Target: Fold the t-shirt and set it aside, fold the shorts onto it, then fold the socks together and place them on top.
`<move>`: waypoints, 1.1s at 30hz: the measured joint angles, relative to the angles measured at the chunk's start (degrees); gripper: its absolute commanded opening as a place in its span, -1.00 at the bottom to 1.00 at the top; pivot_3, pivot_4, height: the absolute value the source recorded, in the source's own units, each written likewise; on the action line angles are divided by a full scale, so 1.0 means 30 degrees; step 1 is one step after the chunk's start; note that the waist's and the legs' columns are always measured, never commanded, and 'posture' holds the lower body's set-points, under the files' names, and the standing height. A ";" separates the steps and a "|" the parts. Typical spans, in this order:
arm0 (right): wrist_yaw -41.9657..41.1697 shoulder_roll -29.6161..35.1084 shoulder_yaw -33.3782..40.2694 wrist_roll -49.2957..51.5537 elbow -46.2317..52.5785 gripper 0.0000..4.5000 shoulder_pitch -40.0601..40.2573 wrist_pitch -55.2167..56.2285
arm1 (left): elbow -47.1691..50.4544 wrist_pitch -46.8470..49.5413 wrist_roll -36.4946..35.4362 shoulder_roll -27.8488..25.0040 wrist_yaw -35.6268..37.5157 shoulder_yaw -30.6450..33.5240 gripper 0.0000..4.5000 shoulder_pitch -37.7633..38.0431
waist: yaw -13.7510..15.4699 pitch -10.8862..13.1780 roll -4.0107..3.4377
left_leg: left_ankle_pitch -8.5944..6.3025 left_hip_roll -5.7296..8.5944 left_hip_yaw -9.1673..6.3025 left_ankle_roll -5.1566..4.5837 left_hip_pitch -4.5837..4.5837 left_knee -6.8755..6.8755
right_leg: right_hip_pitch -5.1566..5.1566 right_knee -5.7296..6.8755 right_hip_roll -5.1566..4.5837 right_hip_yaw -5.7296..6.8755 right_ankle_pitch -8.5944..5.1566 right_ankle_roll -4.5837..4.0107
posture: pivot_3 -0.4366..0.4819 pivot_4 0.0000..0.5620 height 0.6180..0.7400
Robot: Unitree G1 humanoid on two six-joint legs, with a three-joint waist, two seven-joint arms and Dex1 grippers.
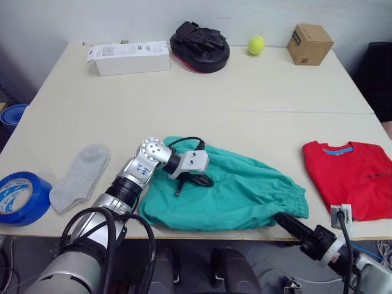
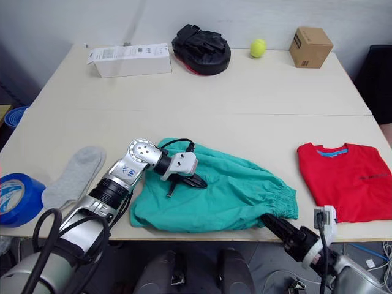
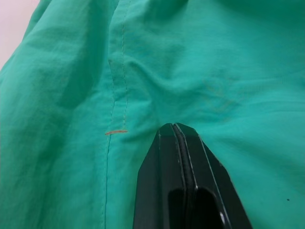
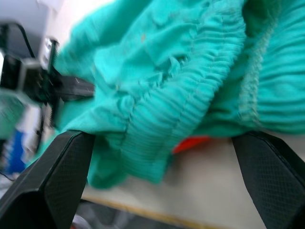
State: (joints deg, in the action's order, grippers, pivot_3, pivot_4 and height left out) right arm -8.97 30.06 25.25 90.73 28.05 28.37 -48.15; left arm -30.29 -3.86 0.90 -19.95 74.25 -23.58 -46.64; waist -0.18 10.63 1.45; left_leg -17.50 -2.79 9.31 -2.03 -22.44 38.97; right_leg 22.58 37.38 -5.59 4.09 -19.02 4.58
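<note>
The shorts lie rumpled near the front edge of the pale table, a soft teal-green heap with stitched seams and a gathered, ribbed waistband at its right end; their long axis runs left to right, the waistband end toward the shirt. The shirt is bright red cotton, folded into a neat rectangle at the right front of the table, its blue-lined neck pointing to the far side. One grey knit sock lies flat at the left front, its long axis slanting from the near left to the far right, just beside a roll of blue tape. The left arm is bent at the elbow and reaches in over the left part of the shorts, its gripper pressed tip-down on the cloth with jaws together; whether any fabric is pinched between them is hard to tell. The right gripper sits low at the table's front edge, pointed at the waistband, jaws wide apart with the gathered hem between them. A white box, a black pad, a yellow-green ball and a brown carton line the far side.
</note>
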 measured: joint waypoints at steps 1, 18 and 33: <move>0.0163 0.0005 -0.0013 0.0294 -0.0106 1.00 -0.0051 0.0039 | 0.0014 -0.0018 0.0020 -0.0005 -0.0041 0.0001 -1.00 0.0001 | 0.0004 -0.0006 -0.0011 | 0.0000 0.0002 0.0000 -0.0001 0.0000 -0.0004 | 0.0001 0.0000 0.0000 0.0000 0.0000 0.0000 | -0.05 -0.47 1.00; -0.0558 0.0321 0.1337 0.2772 -0.2373 1.00 0.0886 0.0268 | 0.0022 -0.0494 0.0236 -0.0425 -0.0299 0.0160 -1.00 0.0018 | 0.0030 -0.0013 -0.0022 | -0.0046 0.0003 -0.0007 -0.0077 -0.0003 -0.0039 | -0.0021 -0.0077 -0.0006 0.0005 0.0006 0.0012 | -0.05 -0.47 1.00; 0.1271 -0.0127 -0.1660 0.1126 -0.3116 0.92 -0.3819 0.0053 | -0.0674 -0.1115 0.0582 -0.0349 -0.0442 0.0236 -1.00 -0.0112 | -0.0495 -0.0189 0.0187 | 0.0033 -0.0002 -0.0032 0.0039 0.0066 -0.0252 | -0.0037 -0.0127 0.0002 0.0031 -0.0001 -0.0007 | -0.05 -0.47 1.00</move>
State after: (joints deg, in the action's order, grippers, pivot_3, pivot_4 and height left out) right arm -5.16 29.68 20.27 94.10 18.70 16.91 -47.99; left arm -32.31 -7.20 2.65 -21.00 72.92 -22.87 -46.97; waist -1.67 10.07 2.01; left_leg -17.41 -2.79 9.22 -1.91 -22.24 38.21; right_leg 22.47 37.00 -5.58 4.18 -19.03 4.56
